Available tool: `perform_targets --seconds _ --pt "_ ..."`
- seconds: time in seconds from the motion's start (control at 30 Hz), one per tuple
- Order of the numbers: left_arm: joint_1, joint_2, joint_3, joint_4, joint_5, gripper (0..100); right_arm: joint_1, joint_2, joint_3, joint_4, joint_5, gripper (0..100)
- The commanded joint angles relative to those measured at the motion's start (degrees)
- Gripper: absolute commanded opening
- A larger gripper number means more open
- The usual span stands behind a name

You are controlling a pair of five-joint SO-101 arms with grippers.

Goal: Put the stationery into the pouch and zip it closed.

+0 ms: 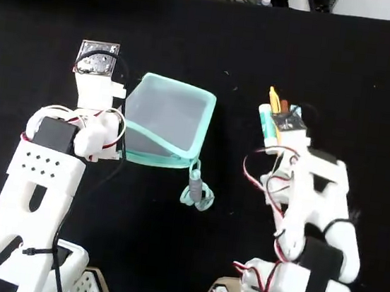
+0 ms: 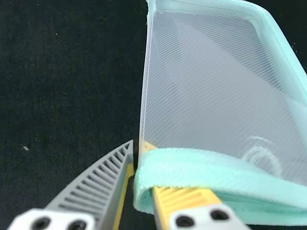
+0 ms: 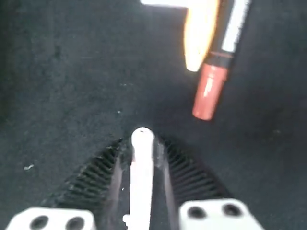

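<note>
Your left gripper (image 2: 136, 149) is pinching the mint rim of the mesh pouch (image 2: 216, 91), one jaw inside and one outside. The pouch sits on the black surface (image 1: 194, 39) between the arms. Your right gripper (image 3: 142, 143) is slightly open around a white stick (image 3: 141, 187). Pen or glue? Can't tell, it's mostly hidden. Just ahead lie a red-capped marker (image 3: 209, 91) and something yellow (image 3: 201, 33), blurry and cropped.

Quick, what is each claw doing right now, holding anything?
Left gripper: closed on the rim of the pouch.
Right gripper: slightly open around a white stick.
</note>
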Motion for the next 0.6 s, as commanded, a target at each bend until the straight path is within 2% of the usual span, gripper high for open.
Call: perform_targets --seconds 0.0,0.2,0.37,0.57 --pt "-1.0 0.7 0.5 -0.4 0.7 3 1.1 0.9 -5.1 2.5 3.0 15.8" --pt "-1.0 0.7 0.6 -0.4 0.7 3 0.8 1.5 -10.7 9.4 6.2 14.5" --pt "-1.0 0.7 0.9 -0.6 0.7 3 1.0 1.5 -11.7 9.7 6.8 14.5" --pt "-1.0 0.7 5.5 -7.0 0.4 3 1.2 1.5 -11.6 9.8 9.4 14.6"
